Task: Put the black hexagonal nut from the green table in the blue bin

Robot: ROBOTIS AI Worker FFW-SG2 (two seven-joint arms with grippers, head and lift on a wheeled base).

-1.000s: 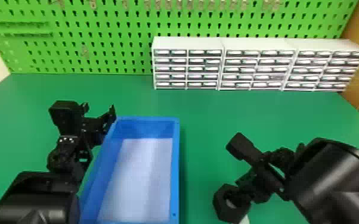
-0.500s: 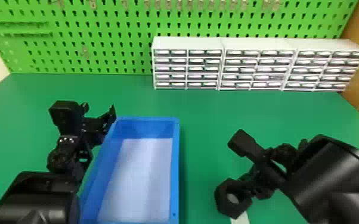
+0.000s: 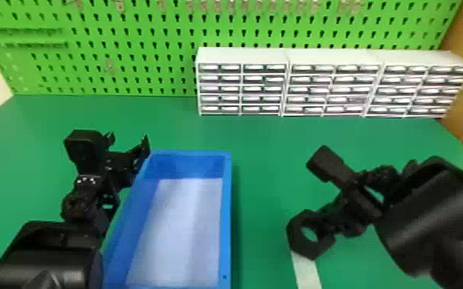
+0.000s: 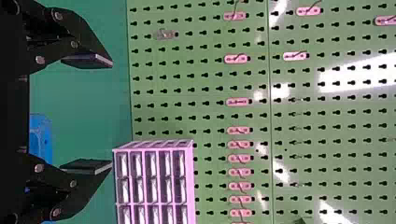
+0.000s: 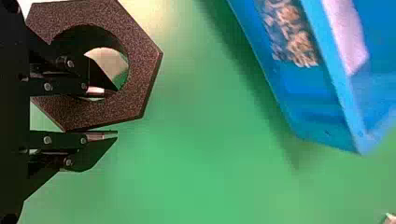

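Note:
My right gripper [image 3: 325, 227] stands right of the blue bin [image 3: 226, 215], holding the black hexagonal nut [image 3: 317, 248] out in front of it. In the right wrist view that gripper [image 5: 114, 113] is shut on one side of the nut [image 5: 140, 60]: one finger passes through the hole, the other lies against the outer edge. The bin [image 5: 280, 88] is beside it there, apart from the nut. At the bin's left side my left gripper [image 3: 129, 143] is parked, and in the left wrist view this gripper [image 4: 111, 115] is open and holds nothing.
White drawer cabinets [image 3: 242, 55] line the back right of the green table [image 3: 269, 142], before a green pegboard [image 3: 157, 34]. A white strip [image 3: 307, 271] shows just below the nut. A brownish patch shows on the blue bin's outer wall.
My right gripper and the nut have moved up in the head view and slightly to the right, and more of the white strip shows. The left arm has kept still.

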